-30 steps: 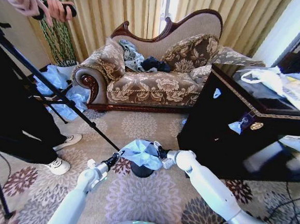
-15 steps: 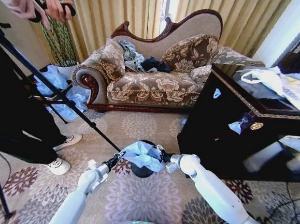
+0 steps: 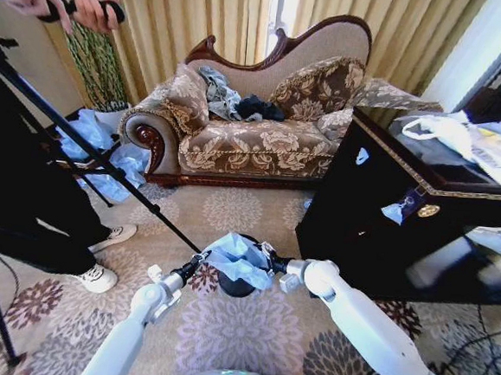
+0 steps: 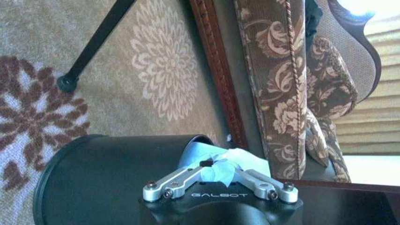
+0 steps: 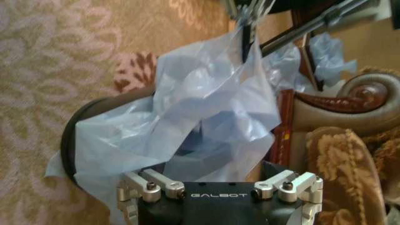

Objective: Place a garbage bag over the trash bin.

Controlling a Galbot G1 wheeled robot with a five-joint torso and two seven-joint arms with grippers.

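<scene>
The pale blue garbage bag (image 3: 238, 258) hangs bunched over the mouth of the small black trash bin (image 3: 237, 285) on the carpet. My left gripper (image 3: 199, 262) is at the bin's left side, and in the left wrist view the left gripper (image 4: 210, 165) is shut on a fold of the bag (image 4: 233, 159) above the bin (image 4: 106, 178). My right gripper (image 3: 272, 261) is at the bin's right side, open by the bag's other edge. In the right wrist view the bag (image 5: 212, 108) drapes across the bin's rim (image 5: 70, 136).
A patterned sofa (image 3: 254, 140) stands behind the bin and a glossy black cabinet (image 3: 388, 207) to its right. A tripod leg (image 3: 112, 177) slants in from the left, beside a person's shoes (image 3: 100, 276). A heap of pale blue plastic (image 3: 94, 136) lies by the sofa's left end.
My right arm has shifted slightly to the right and nearer. The left gripper has barely moved.
</scene>
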